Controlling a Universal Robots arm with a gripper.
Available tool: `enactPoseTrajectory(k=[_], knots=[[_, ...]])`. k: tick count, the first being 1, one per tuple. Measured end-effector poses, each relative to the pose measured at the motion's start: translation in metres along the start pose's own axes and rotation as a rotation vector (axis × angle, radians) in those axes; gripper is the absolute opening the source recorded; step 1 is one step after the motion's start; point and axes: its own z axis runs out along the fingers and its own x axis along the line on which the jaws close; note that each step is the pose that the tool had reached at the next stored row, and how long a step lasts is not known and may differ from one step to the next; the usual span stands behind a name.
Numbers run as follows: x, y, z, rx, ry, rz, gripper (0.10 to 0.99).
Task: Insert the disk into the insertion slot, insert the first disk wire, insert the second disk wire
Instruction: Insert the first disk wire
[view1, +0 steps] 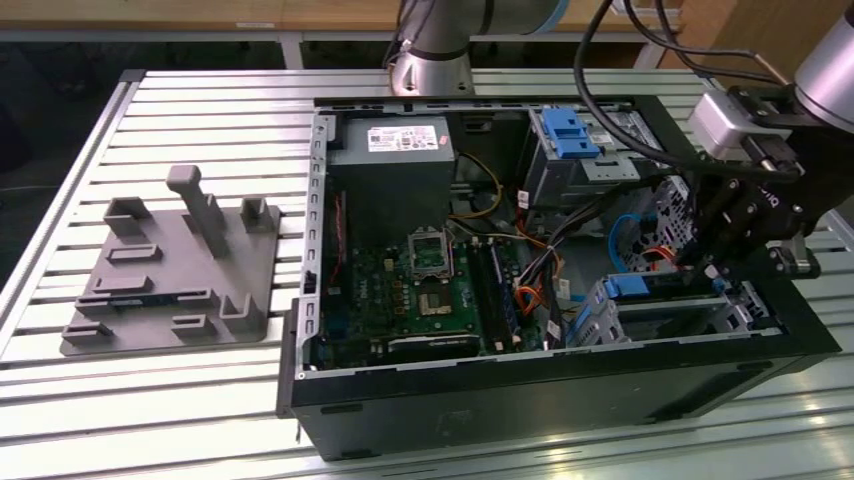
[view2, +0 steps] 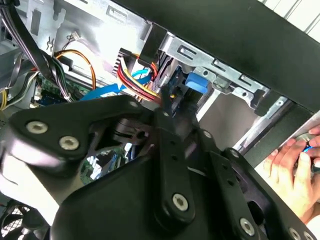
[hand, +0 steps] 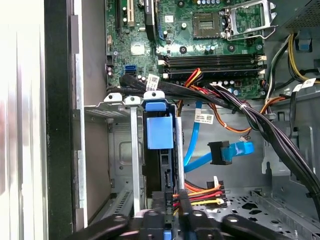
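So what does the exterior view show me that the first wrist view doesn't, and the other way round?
Exterior view: the grey fixture plate on the slatted table, the arm's base and the whole computer case. First wrist view: the gripper partly open at the first disk wire right at the disk, and the second disk wire with its dark plug lying loose beside the insertion slot. Both: the green motherboard and the disk's blue carrier.
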Motion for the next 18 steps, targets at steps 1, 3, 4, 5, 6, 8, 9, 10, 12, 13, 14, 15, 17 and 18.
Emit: enactPoseTrajectory(k=[1,3,4,5,6,8,9,10,12,13,14,15,17,18], knots=[[0.0,0.0001,-0.0019,0.0,-0.0002,-0.001,0.29],[0.0001,0.0004,-0.0066,0.0,0.0,-0.001,0.357],[0.0002,0.0005,-0.0094,0.0,0.0,-0.001,0.357],[0.0002,0.0007,-0.0125,0.0,-0.0002,-0.001,0.357],[0.0002,0.0008,-0.0158,0.0,-0.0003,-0.001,0.357],[0.0003,0.0012,-0.0224,0.0,-0.0001,-0.001,0.357],[0.0003,0.0014,-0.0258,0.0,-0.0002,-0.001,0.357],[0.0003,0.0015,-0.0288,0.0,-0.0001,-0.001,0.357],[0.0003,0.0018,-0.0352,0.0,-0.0001,-0.001,0.357],[0.0003,0.0018,-0.0379,0.0,0.0,-0.001,0.357],[0.0002,0.0019,-0.0396,0.0,-0.0001,-0.001,0.357],[0.0003,0.0019,-0.0401,0.0,-0.0002,-0.001,0.357],[0.0003,0.002,-0.041,0.0,-0.0002,-0.001,0.357],[0.0002,0.002,-0.0411,0.0,-0.0003,-0.001,0.357]])
